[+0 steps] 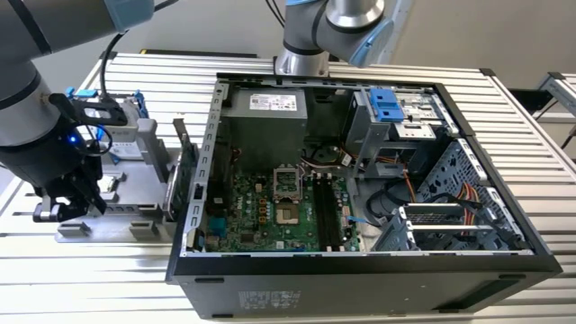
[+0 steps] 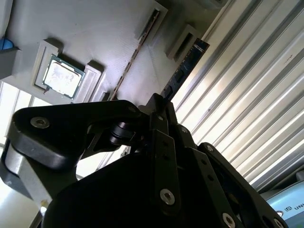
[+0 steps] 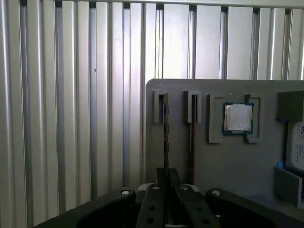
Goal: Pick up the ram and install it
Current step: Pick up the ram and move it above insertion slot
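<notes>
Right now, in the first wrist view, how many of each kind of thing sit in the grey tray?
Ram: 0
Other thin stick in a slot: 1
Processor chip: 1
Hard drive, cut off at the edge: 1
Total: 3

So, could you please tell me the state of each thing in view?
gripper: shut on the ram
ram: held in the gripper, clear of its slot in the holder
second stick: standing in the neighbouring slot, untouched
processor: lying flat in its pocket
computer case: side open
</notes>
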`<state>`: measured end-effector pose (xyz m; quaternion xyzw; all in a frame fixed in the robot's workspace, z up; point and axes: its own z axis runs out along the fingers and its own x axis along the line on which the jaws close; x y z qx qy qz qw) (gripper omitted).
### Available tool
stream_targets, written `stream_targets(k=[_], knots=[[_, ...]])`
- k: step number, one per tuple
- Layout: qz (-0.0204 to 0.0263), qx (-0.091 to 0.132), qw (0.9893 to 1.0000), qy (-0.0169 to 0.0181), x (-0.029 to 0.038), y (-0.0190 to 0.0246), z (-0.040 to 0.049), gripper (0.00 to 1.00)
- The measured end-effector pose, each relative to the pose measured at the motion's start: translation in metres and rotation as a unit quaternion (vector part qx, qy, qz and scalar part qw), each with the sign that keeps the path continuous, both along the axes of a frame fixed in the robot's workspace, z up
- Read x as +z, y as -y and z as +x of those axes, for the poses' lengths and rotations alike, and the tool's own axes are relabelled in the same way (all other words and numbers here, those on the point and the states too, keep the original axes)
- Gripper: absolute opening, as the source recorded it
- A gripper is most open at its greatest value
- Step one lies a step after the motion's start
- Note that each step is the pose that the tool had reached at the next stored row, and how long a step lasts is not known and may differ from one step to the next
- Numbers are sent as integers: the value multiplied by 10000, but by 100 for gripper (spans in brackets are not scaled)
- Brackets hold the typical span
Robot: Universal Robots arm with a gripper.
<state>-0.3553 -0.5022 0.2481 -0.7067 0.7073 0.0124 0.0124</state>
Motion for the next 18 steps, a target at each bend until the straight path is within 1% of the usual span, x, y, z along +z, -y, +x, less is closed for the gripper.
stream_targets(k=[10, 13, 18], knots=[[-1, -4, 10000, 0, 1, 0, 0, 0], [-2, -15, 10000, 0, 21, 0, 0, 0], [-1, -34, 10000, 0, 76, 0, 0, 0]])
